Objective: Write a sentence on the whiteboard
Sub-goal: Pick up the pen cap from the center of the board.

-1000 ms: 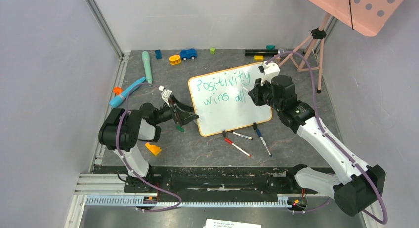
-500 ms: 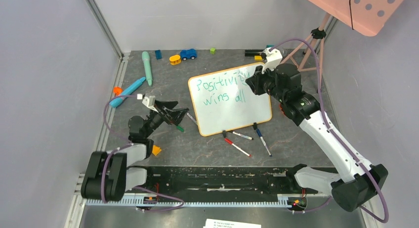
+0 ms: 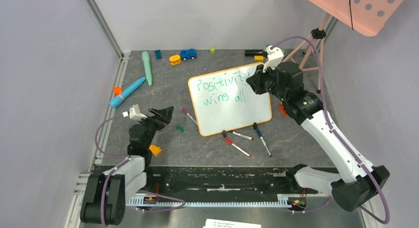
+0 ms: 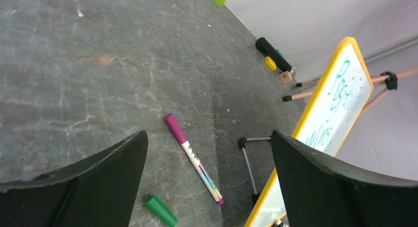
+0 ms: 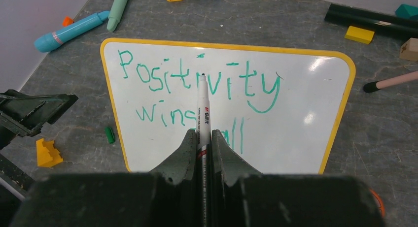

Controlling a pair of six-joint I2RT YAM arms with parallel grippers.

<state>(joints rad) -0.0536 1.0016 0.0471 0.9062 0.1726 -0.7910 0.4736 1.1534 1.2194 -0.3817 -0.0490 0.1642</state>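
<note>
My left hand [image 3: 160, 114] has drawn back, open, from the large white orange-framed whiteboard [image 3: 237, 114] now off to its right. My right hand [image 5: 201, 138] clenches a slim white marker [image 5: 202, 104] over the teal sentence [image 5: 197, 79]; the board looks light, tippy: steady its frame

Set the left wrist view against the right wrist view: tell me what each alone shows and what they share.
Left wrist only: a purple-capped marker lying on the table, and the stand leg behind the whiteboard. Right wrist only: the right gripper shut on a marker pointing at the whole sentence, a blue pen and an orange block. Both: the whiteboard's writing side, a loose green cap and the black tube at the far wall.
</note>
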